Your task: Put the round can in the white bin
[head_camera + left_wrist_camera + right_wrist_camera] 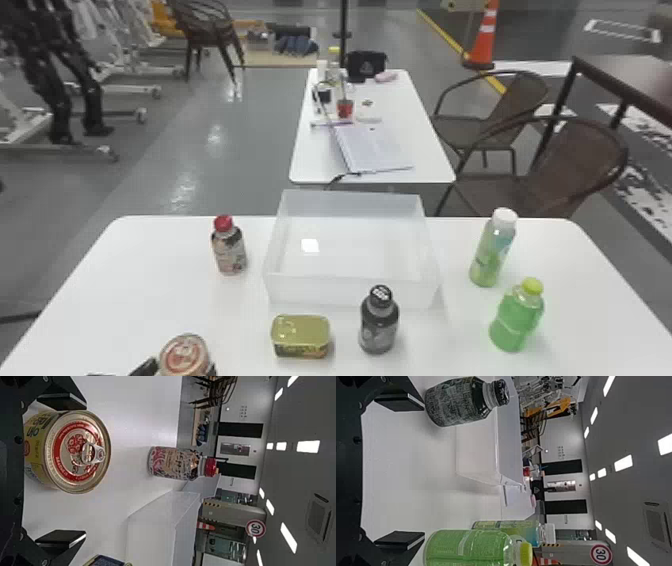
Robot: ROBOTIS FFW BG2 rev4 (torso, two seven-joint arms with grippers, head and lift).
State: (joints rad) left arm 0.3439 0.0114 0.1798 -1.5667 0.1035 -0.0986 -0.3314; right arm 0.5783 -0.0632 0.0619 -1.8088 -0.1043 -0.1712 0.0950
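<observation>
Left end effector (181, 366) spread around the round can (39, 451): gold lid (79, 487), red ring (62, 467), 1 pull tab (100, 454).

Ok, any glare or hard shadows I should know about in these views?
Head view: a bright glare patch inside the white bin, shiny streaks on the grey floor behind the table. Left wrist view: a metallic sheen on the lid of the round can. Right wrist view: glaring ceiling lights, only soft, faint shadows on the white tabletop.
</observation>
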